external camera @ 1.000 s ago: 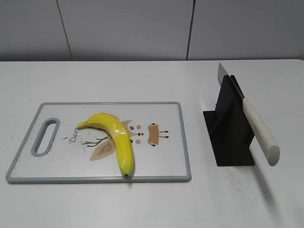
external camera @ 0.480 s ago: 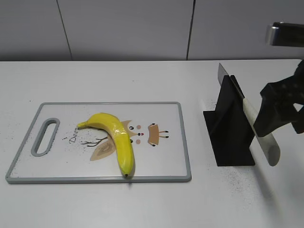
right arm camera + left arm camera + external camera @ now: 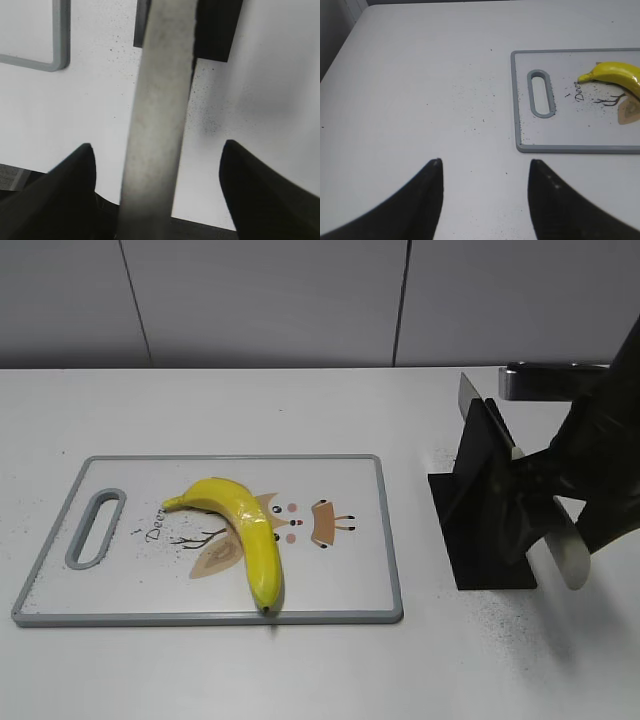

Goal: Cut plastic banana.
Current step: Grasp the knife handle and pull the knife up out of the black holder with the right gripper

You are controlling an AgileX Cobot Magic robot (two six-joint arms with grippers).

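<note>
Here the step in hand looks like taking the knife [image 3: 560,540] from its black holder [image 3: 485,510]: the right gripper [image 3: 157,150] should centre its wide-open fingers [image 3: 67,170] on the pale handle, close squarely, then draw it out along the slot. Its arm reaches in from the right, wrist over the handle, fingers straddling it without touching. The left gripper [image 3: 482,167] hangs open and empty over bare table [image 3: 420,90], left of the cutting board [image 3: 385,540]. The plastic banana [image 3: 245,530] lies on that board, well apart from the knife.
</note>
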